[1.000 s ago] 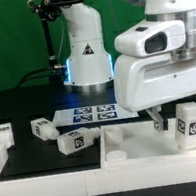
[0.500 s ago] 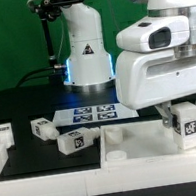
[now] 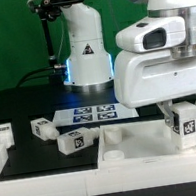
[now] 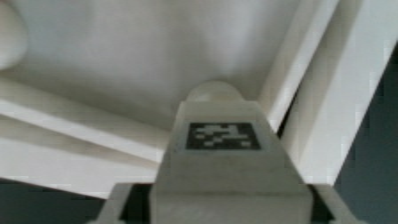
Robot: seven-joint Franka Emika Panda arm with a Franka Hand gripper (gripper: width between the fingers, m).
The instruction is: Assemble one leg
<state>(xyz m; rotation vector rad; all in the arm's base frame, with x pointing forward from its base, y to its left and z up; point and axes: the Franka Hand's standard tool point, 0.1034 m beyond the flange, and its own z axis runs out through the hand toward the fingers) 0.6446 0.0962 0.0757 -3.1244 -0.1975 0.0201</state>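
Observation:
My gripper [image 3: 186, 114] is shut on a white leg [image 3: 190, 125] with a black-and-white tag, held upright over the right part of the large flat white panel [image 3: 143, 145]. In the wrist view the leg [image 4: 222, 140] fills the middle between my fingers, its tip close to the panel's raised rim [image 4: 320, 90]. Three more legs lie on the black table at the exterior view's left: one at the far left [image 3: 4, 133], one tilted [image 3: 41, 127] and one nearer the panel [image 3: 72, 141].
The marker board [image 3: 94, 114] lies behind the panel, in front of the arm's white base [image 3: 84, 47]. A white ledge [image 3: 47, 181] runs along the front edge. A round socket [image 3: 112, 158] shows at the panel's front left corner.
The gripper with the leg has stayed almost in place. The loose legs have not moved.

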